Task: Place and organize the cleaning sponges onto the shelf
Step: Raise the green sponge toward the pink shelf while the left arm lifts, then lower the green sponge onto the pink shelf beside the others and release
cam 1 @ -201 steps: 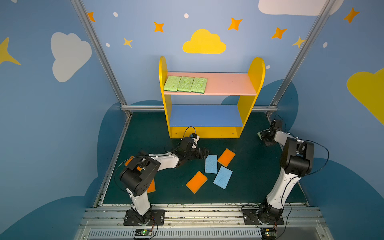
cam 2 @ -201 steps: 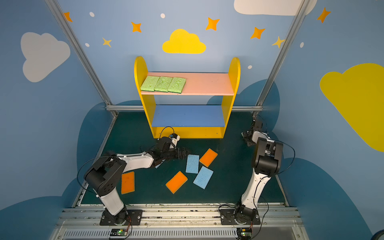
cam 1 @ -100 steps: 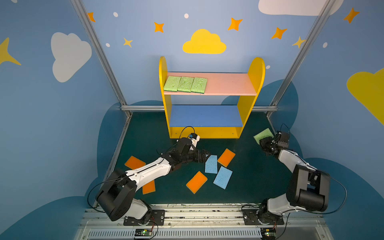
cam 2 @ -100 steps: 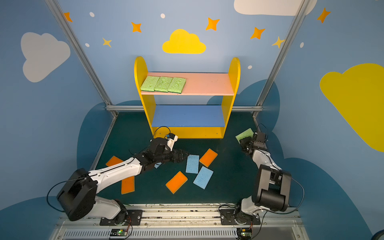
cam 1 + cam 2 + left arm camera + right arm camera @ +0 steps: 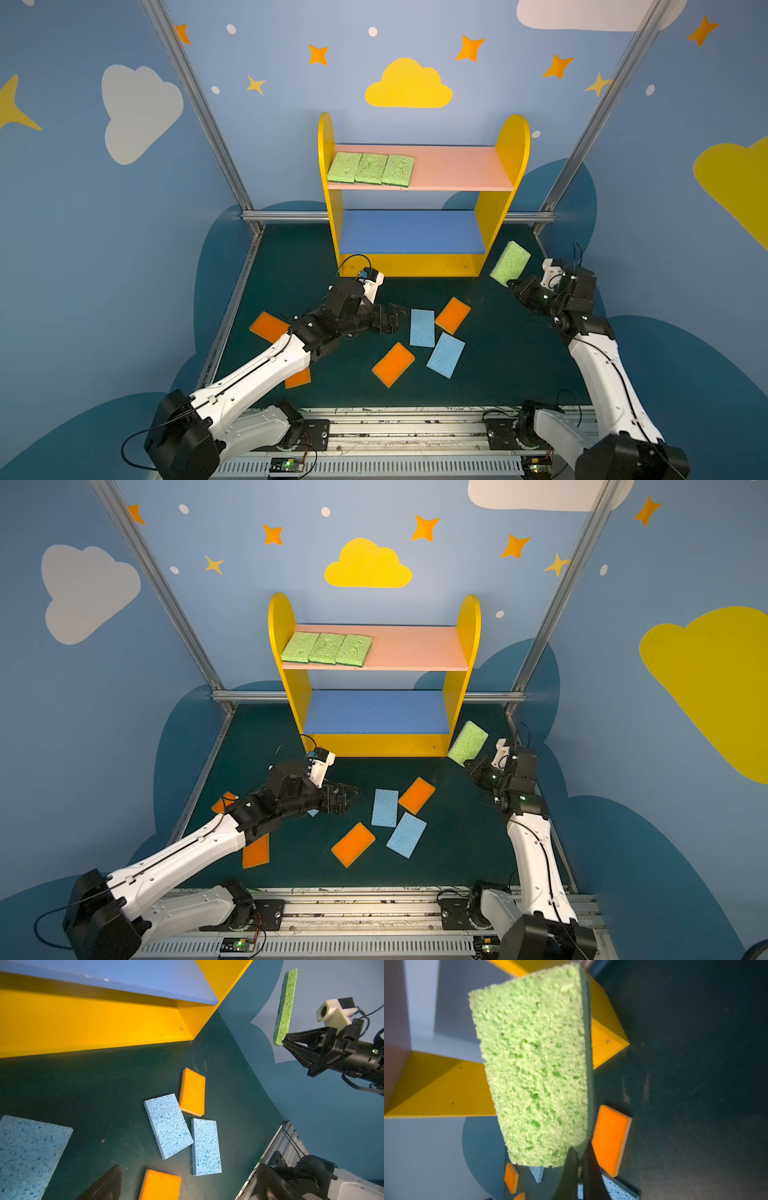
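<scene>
Sponges lie in 3 spots. The three green sponges (image 5: 371, 168) sit flat, side by side & touching, at the left end of the pink board (image 5: 457, 168) of the shelf (image 5: 513, 166). The shelf stands at the mid back edge of the floor (image 5: 507, 365), w/ the blue board (image 5: 411, 230) under the pink one. The fourth green sponge (image 5: 510, 263) is up in the air nr the back right corner of the floor. It is just beside the shelf's right side but apart from it. The R gripper (image 5: 512, 286) has its fingers shut tight on the low end of this sponge, which stands on end & tips a bit. In the mid of the floor, in front of the shelf, a blue sponge (image 5: 422, 327) and a 2nd blue sponge (image 5: 445, 354) lie flat & meet at a corner. An orange sponge (image 5: 453, 314) touches the first one on its right. A 2nd orange sponge (image 5: 393, 364) lies nr them, closer to the front edge. Two more orange sponges (image 5: 269, 326) lie nr the left edge, partly hid by the L arm (image 5: 266, 365). The L gripper (image 5: 401, 319) hangs low over the floor just left of the blue sponge, fingers wide apart, not gripping. A 3rd blue sponge (image 5: 27, 1157) lies flat right by it; can't tell if they touch.
</scene>
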Tool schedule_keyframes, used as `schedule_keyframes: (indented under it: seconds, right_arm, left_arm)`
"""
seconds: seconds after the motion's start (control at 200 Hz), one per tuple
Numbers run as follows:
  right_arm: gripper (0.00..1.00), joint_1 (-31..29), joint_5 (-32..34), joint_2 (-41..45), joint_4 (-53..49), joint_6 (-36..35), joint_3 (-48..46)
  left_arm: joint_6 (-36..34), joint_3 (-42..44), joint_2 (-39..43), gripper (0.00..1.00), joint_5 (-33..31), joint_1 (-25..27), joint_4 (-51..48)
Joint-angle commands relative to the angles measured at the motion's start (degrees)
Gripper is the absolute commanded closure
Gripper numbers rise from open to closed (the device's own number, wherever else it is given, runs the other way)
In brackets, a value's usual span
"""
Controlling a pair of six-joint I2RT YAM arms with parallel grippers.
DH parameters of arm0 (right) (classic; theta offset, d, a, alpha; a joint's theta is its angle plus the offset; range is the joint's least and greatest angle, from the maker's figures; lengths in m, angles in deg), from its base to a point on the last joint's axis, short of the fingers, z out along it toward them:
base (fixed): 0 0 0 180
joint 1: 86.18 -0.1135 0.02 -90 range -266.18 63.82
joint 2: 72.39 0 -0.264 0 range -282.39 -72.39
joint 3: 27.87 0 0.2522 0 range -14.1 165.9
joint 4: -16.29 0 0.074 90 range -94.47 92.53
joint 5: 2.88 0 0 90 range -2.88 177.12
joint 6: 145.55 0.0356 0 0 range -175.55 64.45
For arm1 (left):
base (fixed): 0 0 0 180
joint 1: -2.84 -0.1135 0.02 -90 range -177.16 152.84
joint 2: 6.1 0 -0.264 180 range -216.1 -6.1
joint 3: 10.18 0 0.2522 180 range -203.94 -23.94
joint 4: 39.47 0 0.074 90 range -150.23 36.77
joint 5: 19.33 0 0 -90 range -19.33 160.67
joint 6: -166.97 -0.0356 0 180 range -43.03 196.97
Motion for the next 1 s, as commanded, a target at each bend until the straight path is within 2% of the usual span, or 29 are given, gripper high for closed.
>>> schedule_keyframes:
  seconds: [0.0, 0.335, 0.496, 0.746, 0.991]
  right_arm:
    - [1.0, -4.35, -0.43, 3.39, -2.3, -4.9, 4.88]
    - [1.0, -18.84, 3.29, -3.43, -13.71, -8.75, 29.83]
    - [1.0, -23.51, 7.14, -9.9, -13.19, -8.44, 39.87]
    - [1.0, -24.49, 5.57, -27.95, -16.59, -7.65, 59.77]
    - [1.0, -25.02, 4.35, -49.99, -27.37, -6.98, 88.47]
  left_arm:
    - [-2.08, -2.71, 2.44, 0.0, -1.68, -0.58, -5.18]
    - [-2.92, -7.26, 7.6, 0.0, 0.92, -6.56, -10.59]
    - [-3.8, -11.02, 7.98, 0.0, 1.72, -8.81, -12.35]
    - [-4.6, -14.74, 5.67, 0.0, 2.81, -10.61, -11.79]
    - [-4.08, -14.23, 2.69, 0.0, 4.03, -11.72, -8.43]
